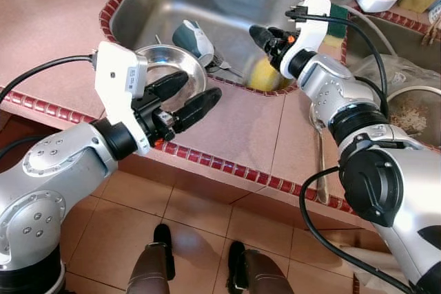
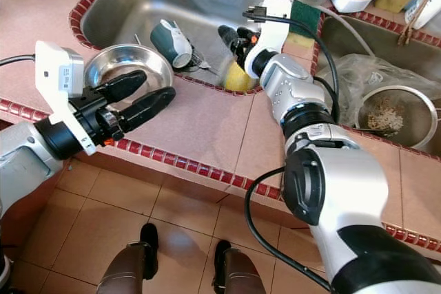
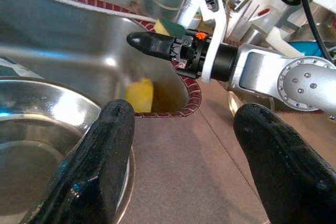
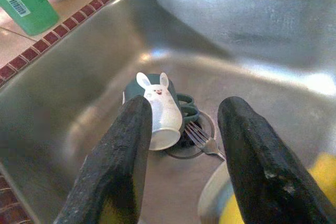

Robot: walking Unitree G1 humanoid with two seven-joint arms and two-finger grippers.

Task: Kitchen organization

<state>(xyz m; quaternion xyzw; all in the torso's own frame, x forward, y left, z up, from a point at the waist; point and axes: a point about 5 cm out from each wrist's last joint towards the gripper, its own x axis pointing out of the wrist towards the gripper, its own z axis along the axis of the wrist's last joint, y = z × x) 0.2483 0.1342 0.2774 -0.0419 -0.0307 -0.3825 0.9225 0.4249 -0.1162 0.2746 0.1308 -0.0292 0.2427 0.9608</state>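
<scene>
The left arm comes in from the near left, bent at the elbow, and reaches to the right. Its white wrist sits behind the left gripper (image 1: 187,98). The two black fingers (image 3: 97,166) are spread apart and hold nothing. The right arm comes from the near right and stretches far forward and a bit left. The right gripper (image 1: 265,38) points to the left. Its black fingers (image 4: 118,161) are spread apart too, with nothing between them. Two legs and dark feet (image 1: 162,239) stand below.
</scene>
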